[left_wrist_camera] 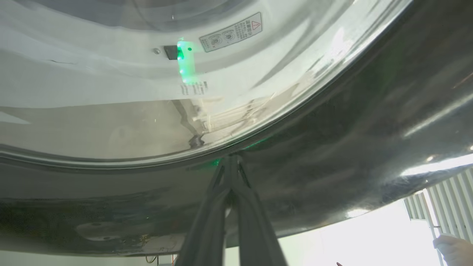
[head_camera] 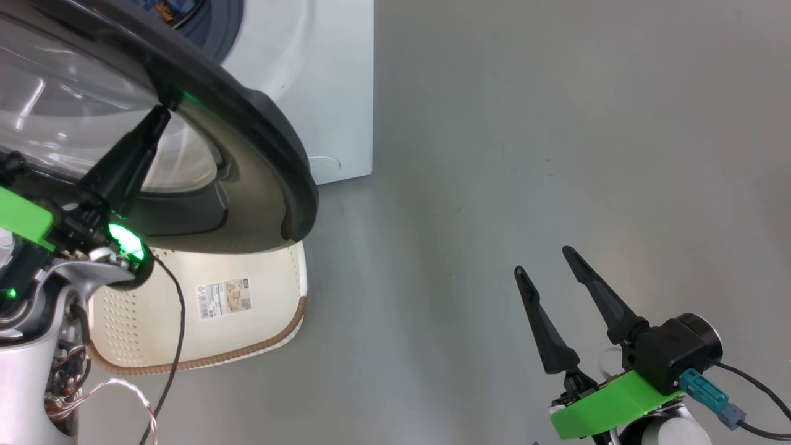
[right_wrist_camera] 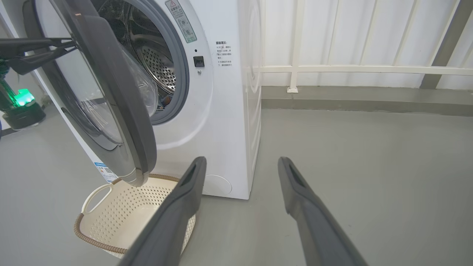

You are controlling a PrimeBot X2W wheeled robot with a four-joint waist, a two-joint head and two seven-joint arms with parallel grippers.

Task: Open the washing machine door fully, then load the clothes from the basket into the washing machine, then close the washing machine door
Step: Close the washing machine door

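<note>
The washing machine door (head_camera: pixel 266 142) is seen half open before the washing machine (head_camera: pixel 321 80), its lower edge hanging over the basket (head_camera: pixel 278 337), in which no fabric is seen. A scrap of the clothes (head_camera: pixel 159 7) is glimpsed inside the machine's drum, so closing is judged to be the step in hand. The left tool (head_camera: pixel 159 120) is pressed together, tips set against the door's black rim. The right tool (head_camera: pixel 542 259) is held apart, well to the machine's right, gripping nothing. The push is best applied steadily and square to the glossy rim, so that slipping is avoided, until the latch is met.
</note>
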